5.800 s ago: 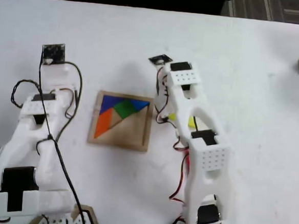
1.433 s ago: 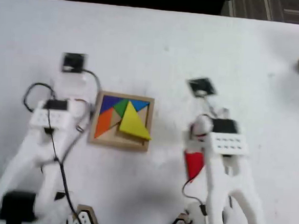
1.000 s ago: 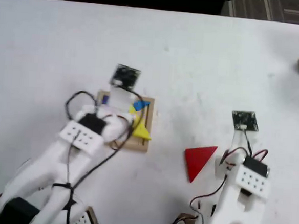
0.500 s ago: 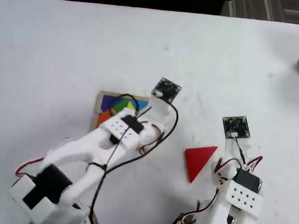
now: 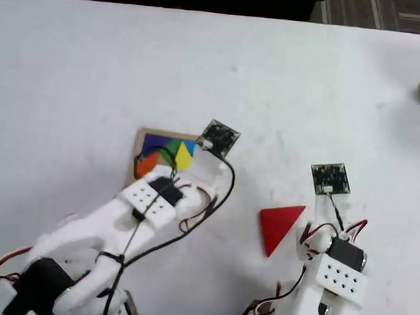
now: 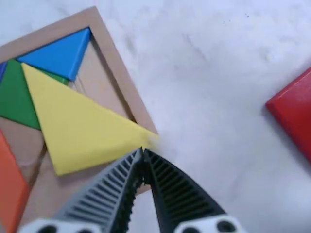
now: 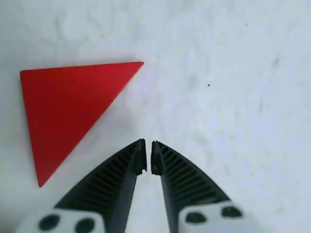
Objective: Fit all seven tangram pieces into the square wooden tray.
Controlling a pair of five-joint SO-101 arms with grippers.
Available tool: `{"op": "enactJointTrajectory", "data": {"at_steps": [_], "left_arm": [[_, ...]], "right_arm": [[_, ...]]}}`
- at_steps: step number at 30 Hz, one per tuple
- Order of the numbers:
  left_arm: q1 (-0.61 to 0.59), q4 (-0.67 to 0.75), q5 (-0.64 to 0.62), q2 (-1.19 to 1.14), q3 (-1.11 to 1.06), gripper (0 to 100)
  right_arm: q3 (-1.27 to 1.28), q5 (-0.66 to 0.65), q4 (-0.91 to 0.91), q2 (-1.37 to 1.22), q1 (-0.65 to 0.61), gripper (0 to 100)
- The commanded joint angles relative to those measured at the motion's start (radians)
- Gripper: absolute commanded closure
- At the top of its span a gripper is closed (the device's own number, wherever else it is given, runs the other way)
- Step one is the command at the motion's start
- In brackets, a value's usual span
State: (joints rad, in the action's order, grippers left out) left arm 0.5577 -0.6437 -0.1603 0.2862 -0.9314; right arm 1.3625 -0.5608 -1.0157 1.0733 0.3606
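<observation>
Robotics lab bench, by the look of it: plain white tabletop [image 5: 309, 78], two white plastic arms [image 5: 96, 243] with loose wires [image 5: 232, 181] and bare circuit boards [image 5: 330, 178], striped floor [image 5: 379, 11] beyond.

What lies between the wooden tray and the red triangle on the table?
Only bare white table, as the left wrist view shows between the tray and the red triangle.

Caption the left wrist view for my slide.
Shut left end effector by the yellow triangle, whose corner overlaps the tray rim.
</observation>
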Motion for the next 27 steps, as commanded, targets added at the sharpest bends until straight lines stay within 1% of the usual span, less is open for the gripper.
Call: {"op": "enactJointTrajectory", "data": {"at_steps": [1, 4, 6, 10, 13, 17, 22, 27], "left_arm": [[-0.038, -0.054, -0.005, 0.042, 0.003, 98], [-0.038, -0.058, 0.048, 0.042, 0.002, 98], [-0.038, -0.054, 0.054, 0.070, 0.005, 98], [-0.028, -0.048, 0.005, 0.205, 0.035, 98], [-0.019, -0.012, -0.052, 0.225, 0.058, 98], [-0.021, 0.005, -0.058, 0.082, 0.084, 98], [-0.025, 0.021, -0.061, -0.148, 0.192, 98], [-0.025, 0.011, -0.058, -0.200, 0.222, 98]], "right_arm": [[-0.006, -0.014, 0.001, 0.022, -0.005, 98.1], [-0.006, -0.014, 0.001, 0.022, -0.005, 98.1], [-0.006, -0.014, 0.001, 0.022, -0.007, 98.1], [-0.006, -0.014, 0.001, 0.021, -0.010, 98.1], [-0.006, -0.014, 0.001, 0.021, -0.010, 98.1], [-0.006, -0.014, 0.001, 0.019, -0.012, 98.1], [-0.005, -0.040, 0.001, 0.015, -0.012, 98.1], [-0.005, -0.043, 0.001, 0.015, -0.012, 98.1]]}}
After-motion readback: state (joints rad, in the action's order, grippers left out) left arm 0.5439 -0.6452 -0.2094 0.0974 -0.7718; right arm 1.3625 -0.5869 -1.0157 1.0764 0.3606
